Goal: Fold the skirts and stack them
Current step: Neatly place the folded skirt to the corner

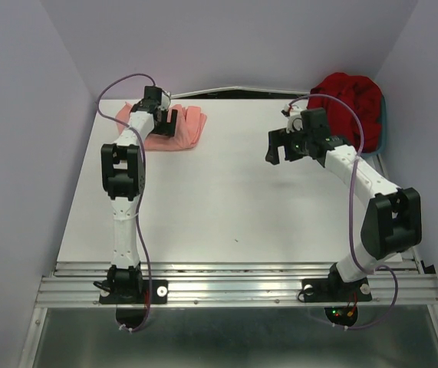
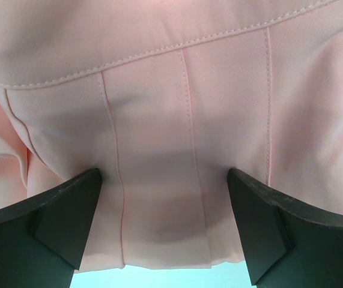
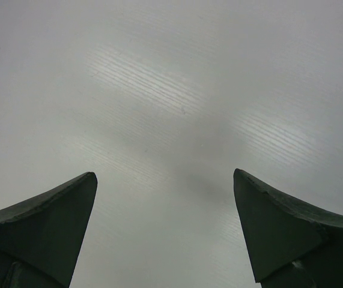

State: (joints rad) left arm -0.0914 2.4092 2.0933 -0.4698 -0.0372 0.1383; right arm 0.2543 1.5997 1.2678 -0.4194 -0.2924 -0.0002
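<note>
Fingers (image 2: 63,216) of the left gripper (image 2: 164,177) spread wide just over the salmon-pink skirt (image 2: 189,108), nothing pinched between them, skirt lying at the far-left corner of the table (image 1: 226,207), right gripper (image 3: 165,180) equally wide above bare tabletop, deep red skirt (image 1: 347,96) heaped in the teal basin (image 1: 385,126) at far right

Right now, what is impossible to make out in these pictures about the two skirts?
Top view: the left arm and left end effector cover part of the salmon-pink skirt, so its fold is unclear.
Left wrist view: too close; the skirt's edges are cut off.
Top view: the heaped red skirt hides most of the teal basin and anything beneath.
Right wrist view: only table under the right end effector; no skirt visible.
</note>
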